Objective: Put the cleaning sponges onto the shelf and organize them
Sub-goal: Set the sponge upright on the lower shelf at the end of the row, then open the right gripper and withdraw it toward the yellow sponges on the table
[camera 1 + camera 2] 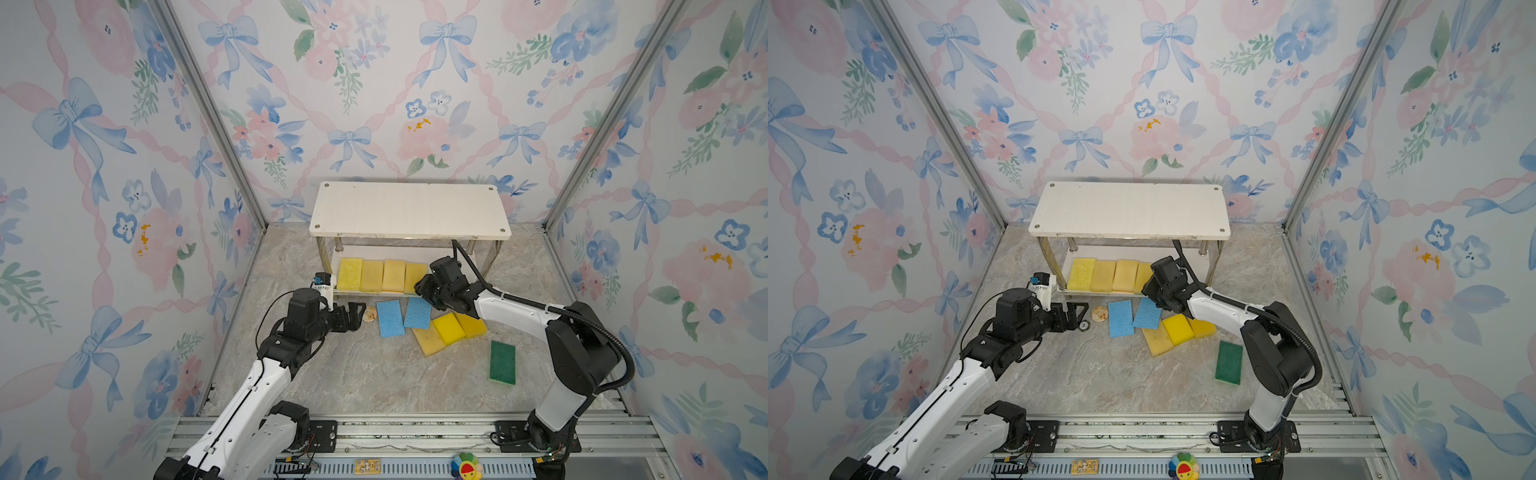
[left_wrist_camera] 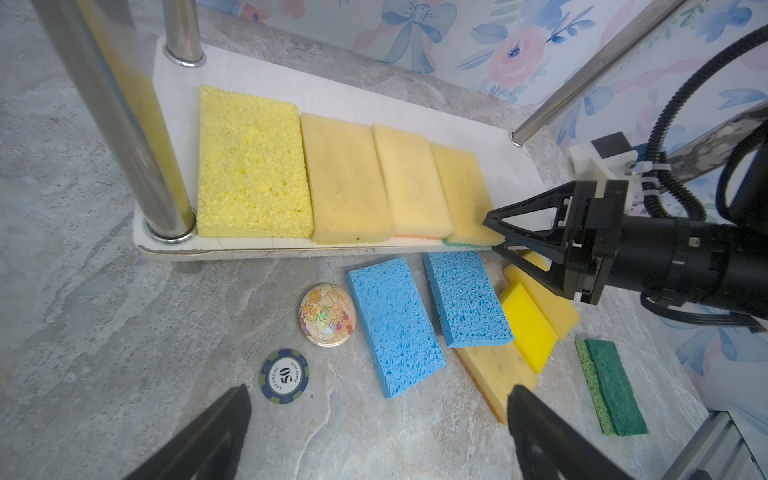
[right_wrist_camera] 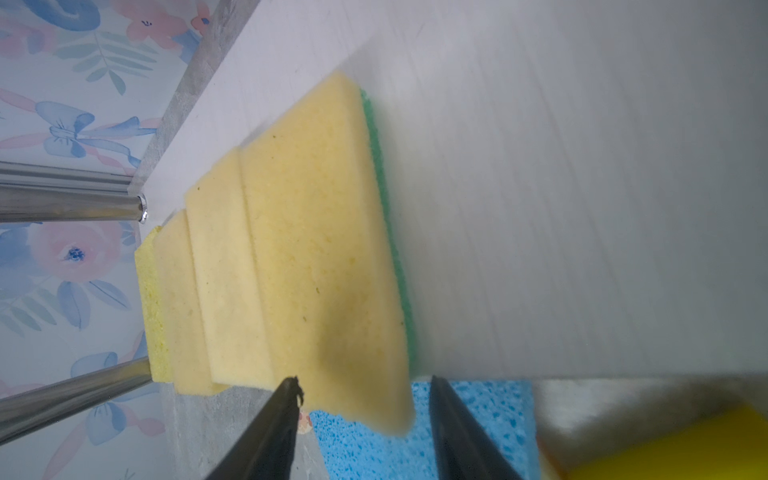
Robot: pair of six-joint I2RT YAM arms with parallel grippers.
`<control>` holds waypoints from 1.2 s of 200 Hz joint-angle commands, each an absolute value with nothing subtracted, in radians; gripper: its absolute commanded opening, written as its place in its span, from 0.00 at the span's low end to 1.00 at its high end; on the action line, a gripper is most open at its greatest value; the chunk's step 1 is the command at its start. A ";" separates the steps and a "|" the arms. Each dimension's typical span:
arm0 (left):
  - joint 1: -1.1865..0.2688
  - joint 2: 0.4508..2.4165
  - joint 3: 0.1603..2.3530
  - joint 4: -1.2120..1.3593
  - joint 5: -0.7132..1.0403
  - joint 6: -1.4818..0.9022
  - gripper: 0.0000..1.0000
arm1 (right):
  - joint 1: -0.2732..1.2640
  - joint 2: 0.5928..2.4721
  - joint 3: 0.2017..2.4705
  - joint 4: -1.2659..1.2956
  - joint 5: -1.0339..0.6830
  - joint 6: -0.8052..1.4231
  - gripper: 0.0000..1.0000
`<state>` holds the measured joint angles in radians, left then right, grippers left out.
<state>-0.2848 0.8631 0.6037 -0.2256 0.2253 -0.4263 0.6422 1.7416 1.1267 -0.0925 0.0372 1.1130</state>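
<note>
marble counter [image 1: 374, 382], floral walls. shelf [image 1: 409, 208] at back: lower board [image 2: 257, 70] holds four yellow sponges [image 2: 345, 178] in touching row; top board [image 1: 1129, 208] holds none. fourth sponge [image 3: 324, 249] juts over front edge; right pincer [image 3: 363, 380] parted around its near end, not gripping. risk: finger snags foam on retreat, sponge drops onto blue sponges [image 1: 390, 318] just below. left pincer [image 2: 378, 390] wide open near chip [image 2: 284, 376] and badge [image 2: 327, 314]; could grab wrong thing. six sponges loose on counter.

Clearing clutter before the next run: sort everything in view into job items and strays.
Job: shelf; four yellow sponges on it; two blue sponges; three loose yellow sponges; green sponge.
Strays: cartoon badge; poker chip; colourful toy; small card.
</note>
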 commanded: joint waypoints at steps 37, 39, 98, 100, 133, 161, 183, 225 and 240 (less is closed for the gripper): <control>-0.279 0.868 0.585 -0.212 0.236 -0.413 0.98 | 0.639 1.691 1.120 -0.083 0.063 1.101 0.65; -0.279 0.868 0.585 -0.212 0.236 -0.414 0.98 | 0.640 1.688 1.117 -0.084 0.065 1.100 0.65; -0.279 0.876 0.585 -0.212 0.244 -0.414 0.98 | 0.682 1.572 1.067 -0.110 0.096 1.084 0.72; -0.279 0.875 0.585 -0.211 0.244 -0.414 0.98 | 0.683 1.569 1.066 -0.111 0.097 1.083 0.72; -0.281 0.874 0.584 -0.211 0.246 -0.414 0.98 | 0.713 1.500 1.039 -0.141 0.114 1.072 0.78; -0.280 0.883 0.585 -0.211 0.254 -0.414 0.98 | 0.750 1.429 1.013 -0.192 0.123 1.048 0.81; -0.280 0.898 0.586 -0.210 0.274 -0.414 0.98 | 0.777 1.349 0.982 -0.280 0.133 0.997 0.83; -0.287 0.936 0.579 -0.181 0.368 -0.423 0.98 | 0.747 1.103 0.881 -0.546 0.152 0.817 0.93; -0.291 0.950 0.573 -0.157 0.427 -0.436 0.98 | 0.676 1.018 0.837 -0.634 0.101 0.767 0.95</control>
<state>-0.2859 0.9329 0.5949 -0.2024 0.3183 -0.4267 0.7544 1.1263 0.9016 -0.4015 0.1158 0.8986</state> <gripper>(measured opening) 0.979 0.939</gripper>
